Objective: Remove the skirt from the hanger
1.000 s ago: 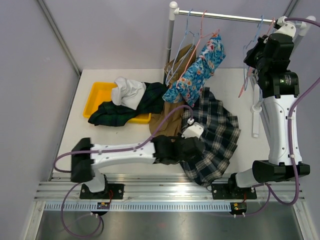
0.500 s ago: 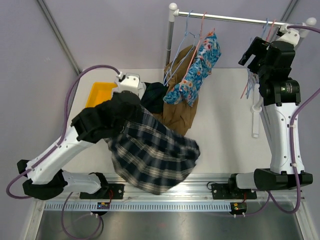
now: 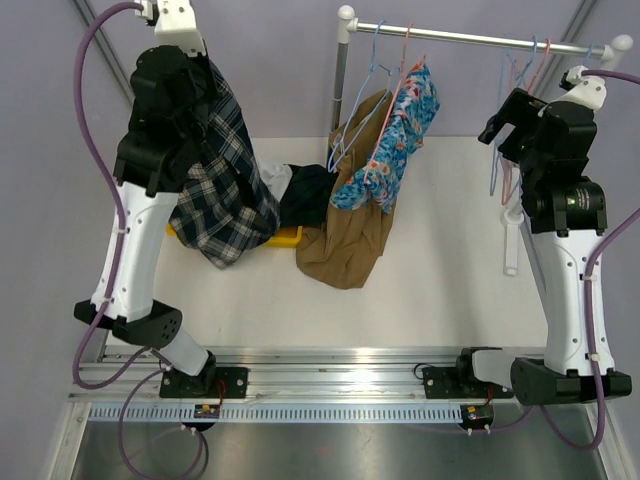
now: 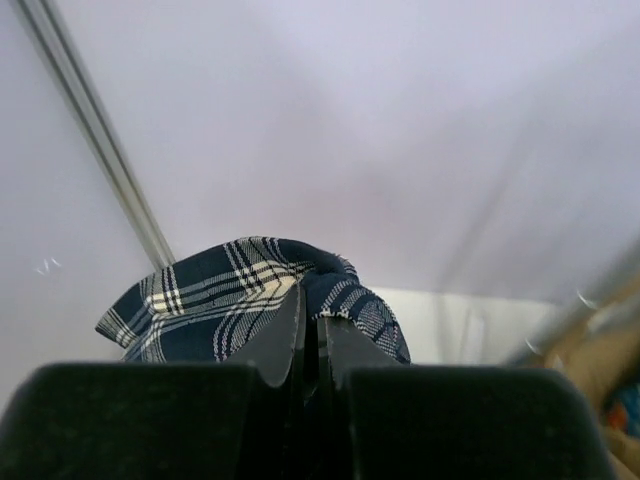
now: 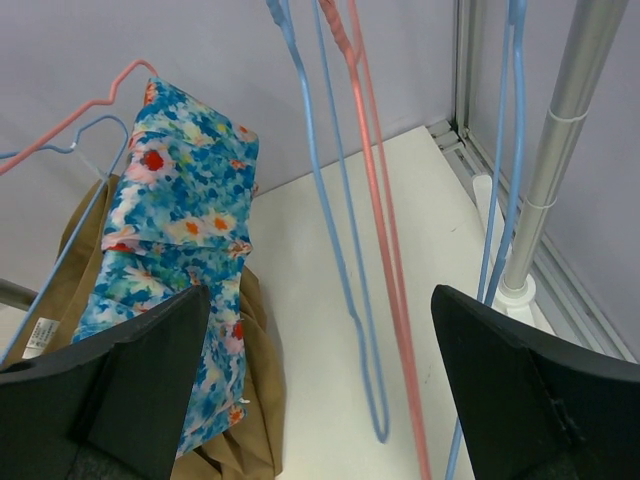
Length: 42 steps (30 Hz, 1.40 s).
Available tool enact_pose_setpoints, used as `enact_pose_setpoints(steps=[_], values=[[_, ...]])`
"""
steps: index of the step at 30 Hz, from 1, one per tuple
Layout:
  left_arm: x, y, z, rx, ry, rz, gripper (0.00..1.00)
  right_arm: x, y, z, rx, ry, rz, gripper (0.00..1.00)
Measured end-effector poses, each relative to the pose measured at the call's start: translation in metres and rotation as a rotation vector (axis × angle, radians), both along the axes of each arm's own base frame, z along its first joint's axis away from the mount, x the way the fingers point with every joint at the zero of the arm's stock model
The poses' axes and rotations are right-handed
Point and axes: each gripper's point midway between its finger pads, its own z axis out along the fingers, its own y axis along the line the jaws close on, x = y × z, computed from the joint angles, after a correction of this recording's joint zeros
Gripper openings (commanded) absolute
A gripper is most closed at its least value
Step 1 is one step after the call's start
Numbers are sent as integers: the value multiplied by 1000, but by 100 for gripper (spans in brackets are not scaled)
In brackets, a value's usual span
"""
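Skirt removed: still need to lay it down at tray. Clamping tartan garment (image 3: 225, 195) in left jaws; right jaws spread.

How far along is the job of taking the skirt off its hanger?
Done: the tartan skirt is off its hanger. The tan garment still hangs from the light-blue hanger on the rail, its lower part down on the table.
In hand: the left gripper is shut on the tartan garment, raised above the yellow tray. The right gripper is open beside empty hangers.
Left: laying the skirt down at the tray.
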Motion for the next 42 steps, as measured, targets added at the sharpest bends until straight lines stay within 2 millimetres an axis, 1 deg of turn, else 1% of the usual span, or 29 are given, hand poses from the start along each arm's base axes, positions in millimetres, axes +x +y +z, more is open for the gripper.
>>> enact_pose_setpoints(steps=[3, 5, 6, 7, 8, 9, 10, 11, 12, 13, 14, 15, 16, 17, 18, 20, 21, 23, 24, 26, 28, 30, 31, 32, 34, 36, 37, 40, 42], values=[[38, 14, -2, 26, -45, 55, 0, -7, 2, 7, 8, -24, 9, 99], [64, 21, -15, 36, -41, 88, 0, -12, 3, 13, 14, -43, 16, 99], [79, 23, -30, 42, -24, 101, 0, -15, 4, 16, 17, -52, 20, 99], [93, 26, -50, 47, 6, 114, 0, -18, 6, 20, 20, -64, 32, 99], [106, 29, -80, 52, 57, 124, 0, -22, 8, 24, 24, -81, 42, 99], [115, 31, -110, 62, 114, 131, 4, -24, 11, 29, 28, -95, 63, 99], [121, 33, -142, 68, 173, 139, 10, -27, 16, 34, 33, -113, 92, 98], [125, 36, -175, 75, 238, 147, 21, -29, 22, 39, 37, -132, 126, 98], [127, 38, -201, 83, 292, 152, 30, -30, 30, 44, 43, -151, 170, 97], [129, 39, -234, 83, 365, 158, 45, -32, 38, 49, 49, -168, 218, 97], [131, 39, -260, 81, 426, 162, 80, -32, 47, 54, 56, -186, 269, 96], [133, 40, -283, 78, 483, 165, 88, -33, 57, 59, 64, -201, 322, 96], [135, 39, -302, 66, 531, 166, 91, -34, 66, 63, 73, -215, 374, 96], [136, 38, -315, 58, 567, 167, 93, -34, 74, 67, 84, -228, 420, 96], [136, 39, -328, 44, 603, 174, 99, -34, 83, 70, 97, -239, 468, 96], [129, 42, -346, 22, 660, 188, 99, -31, 94, 75, 122, -254, 531, 93], [124, 43, -348, 4, 661, 192, 99, -29, 100, 78, 139, -260, 563, 92], [106, 42, -344, -31, 652, 178, 99, -19, 112, 80, 179, -265, 625, 90], [92, 43, -337, -46, 645, 170, 99, -12, 117, 79, 200, -260, 650, 89], [63, 43, -308, -78, 596, 148, 99, 6, 129, 71, 245, -233, 694, 89], [29, 38, -266, -110, 491, 107, 99, 25, 140, 55, 280, -184, 720, 90], [-12, 29, -222, -153, 361, 38, 99, 43, 158, 37, 300, -125, 750, 89], [-36, 26, -204, -176, 303, -1, 99, 50, 168, 30, 305, -105, 765, 89], [-59, 25, -191, -197, 255, -36, 99, 56, 177, 23, 311, -81, 782, 89], [-97, 33, -174, -238, 177, -60, 99, 63, 192, 13, 319, -46, 806, 89], [-121, 42, -171, -264, 144, -62, 99, 68, 203, 7, 322, -29, 820, 88], [-129, 44, -178, -267, 157, -59, 99, 71, 206, 6, 322, -27, 819, 88], [-143, 48, -217, -247, 254, -43, 99, 77, 212, 7, 320, -30, 822, 86], [-152, 51, -249, -226, 340, -28, 99, 83, 213, 7, 319, -32, 814, 84]])
